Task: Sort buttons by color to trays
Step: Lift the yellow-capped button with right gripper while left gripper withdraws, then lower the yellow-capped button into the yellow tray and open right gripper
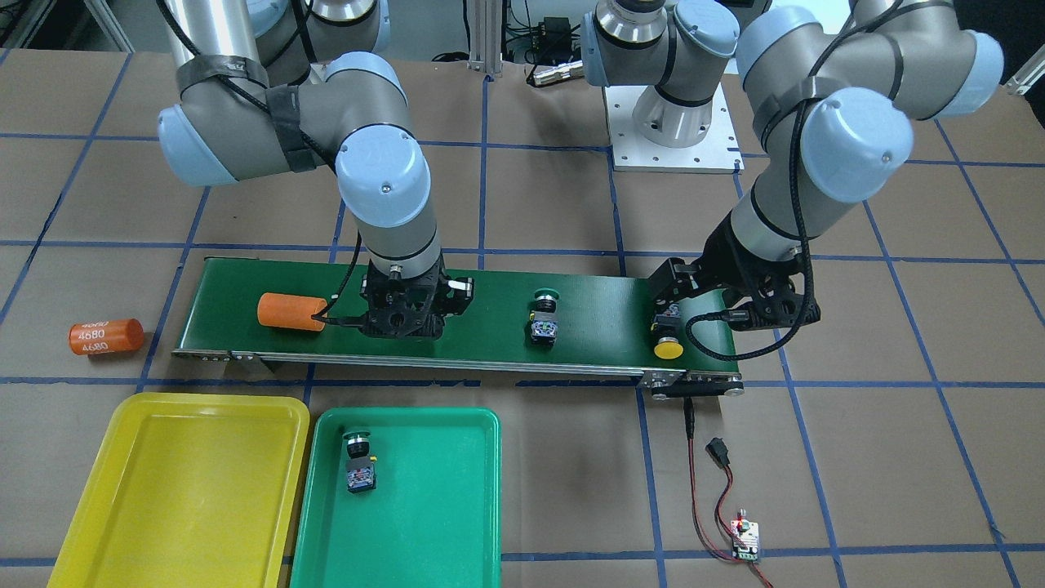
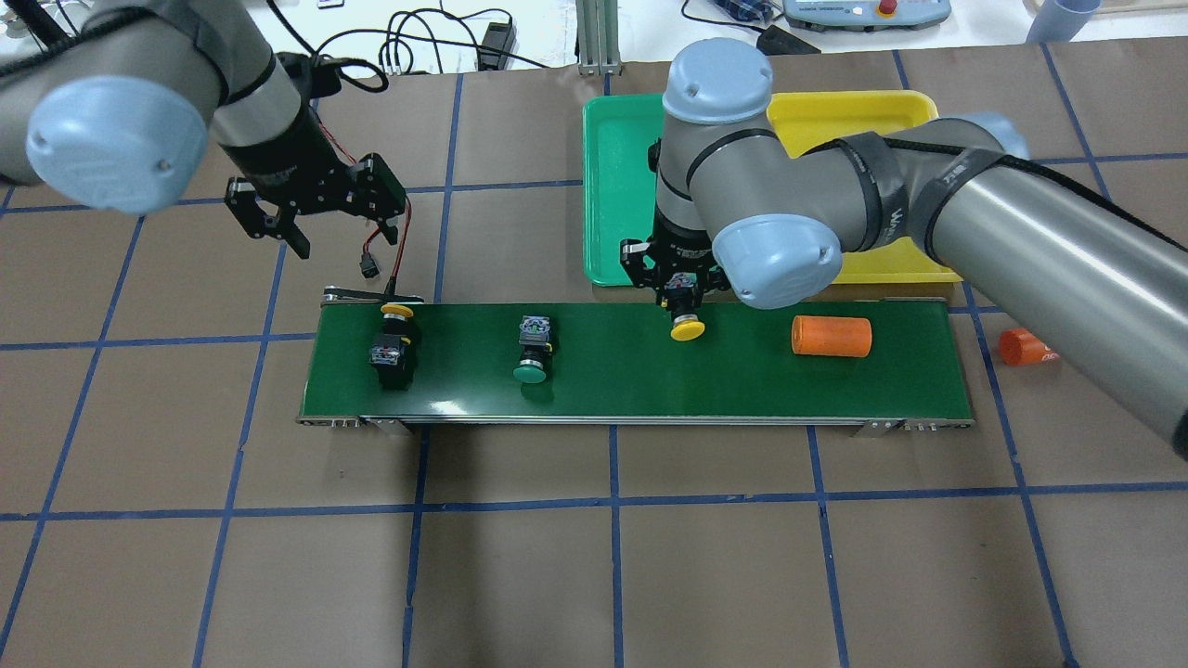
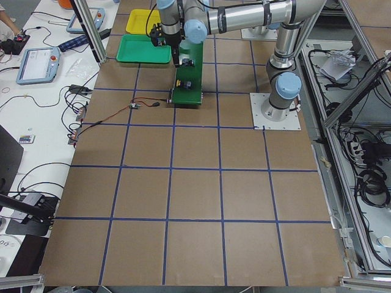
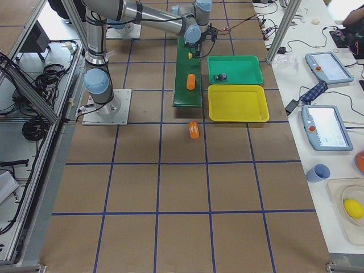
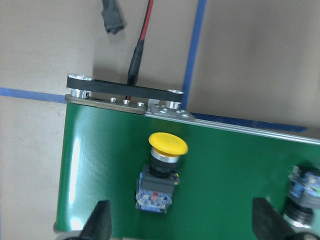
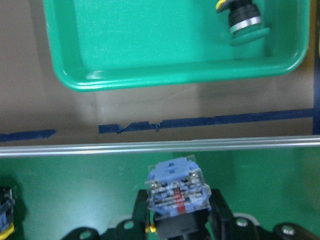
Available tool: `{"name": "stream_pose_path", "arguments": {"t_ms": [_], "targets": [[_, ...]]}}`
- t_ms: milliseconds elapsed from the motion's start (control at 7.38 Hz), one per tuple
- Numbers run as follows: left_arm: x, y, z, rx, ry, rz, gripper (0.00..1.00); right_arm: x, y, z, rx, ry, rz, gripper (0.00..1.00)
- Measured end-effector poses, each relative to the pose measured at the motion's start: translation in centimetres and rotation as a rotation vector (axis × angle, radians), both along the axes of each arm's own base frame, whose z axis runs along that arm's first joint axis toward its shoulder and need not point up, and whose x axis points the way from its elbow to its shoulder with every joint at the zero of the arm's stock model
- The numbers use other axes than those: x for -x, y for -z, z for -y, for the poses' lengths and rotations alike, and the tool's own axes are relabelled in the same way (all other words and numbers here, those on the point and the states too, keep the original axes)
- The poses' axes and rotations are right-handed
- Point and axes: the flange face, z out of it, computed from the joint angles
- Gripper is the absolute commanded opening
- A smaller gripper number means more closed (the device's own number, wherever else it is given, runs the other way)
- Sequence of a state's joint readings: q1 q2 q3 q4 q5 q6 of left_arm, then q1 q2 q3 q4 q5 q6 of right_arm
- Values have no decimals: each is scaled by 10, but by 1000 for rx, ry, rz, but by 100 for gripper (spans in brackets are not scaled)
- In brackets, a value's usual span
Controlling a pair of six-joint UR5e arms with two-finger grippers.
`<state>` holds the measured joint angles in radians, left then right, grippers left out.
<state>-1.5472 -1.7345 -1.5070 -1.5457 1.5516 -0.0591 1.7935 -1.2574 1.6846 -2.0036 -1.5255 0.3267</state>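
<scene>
My right gripper [image 2: 676,289] is shut on a yellow-capped button [image 2: 687,327] at the belt's far edge; the right wrist view shows the button's blue terminal block [image 6: 175,192] between the fingers. My left gripper [image 5: 182,226] hangs open above a second yellow button [image 5: 162,170] lying at the belt's left end [image 2: 394,339]. A green button [image 2: 532,354] lies mid-belt. Another green button [image 1: 359,461] lies in the green tray [image 1: 441,514]. The yellow tray [image 1: 163,498] beside it holds nothing.
The long dark-green conveyor belt [image 1: 604,310] carries an orange cylinder [image 1: 291,312]; another, marked 4680 [image 1: 106,336], lies on the table off the belt's end. A red-black cable and a small circuit board [image 1: 744,539] lie by the belt's other end.
</scene>
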Motion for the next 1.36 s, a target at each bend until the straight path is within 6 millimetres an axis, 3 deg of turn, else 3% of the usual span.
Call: {"name": "stream_pose_path", "arguments": {"t_ms": [136, 271, 407, 678, 813, 1084, 1220, 1355], "targets": [[16, -45, -2, 33, 34, 20, 100, 39, -14, 27, 31, 59, 5, 0], [24, -72, -7, 64, 53, 27, 100, 84, -23, 51, 57, 97, 7, 0], [20, -82, -8, 72, 50, 32, 100, 127, -22, 71, 70, 90, -4, 0], [-3, -82, -2, 63, 14, 35, 100, 198, -4, 98, 78, 22, -79, 0], [-10, -77, -5, 50, 1, 29, 100, 221, 9, 107, 80, -1, -109, 0], [-23, -66, -12, 30, -22, 28, 100, 245, 38, 118, 61, -11, -134, 0], [-25, -66, -13, 31, -26, 26, 100, 254, 48, 121, 55, -9, -146, 23], [-25, -66, -14, 32, -28, 23, 100, 258, 56, 123, 51, -7, -151, 71]]}}
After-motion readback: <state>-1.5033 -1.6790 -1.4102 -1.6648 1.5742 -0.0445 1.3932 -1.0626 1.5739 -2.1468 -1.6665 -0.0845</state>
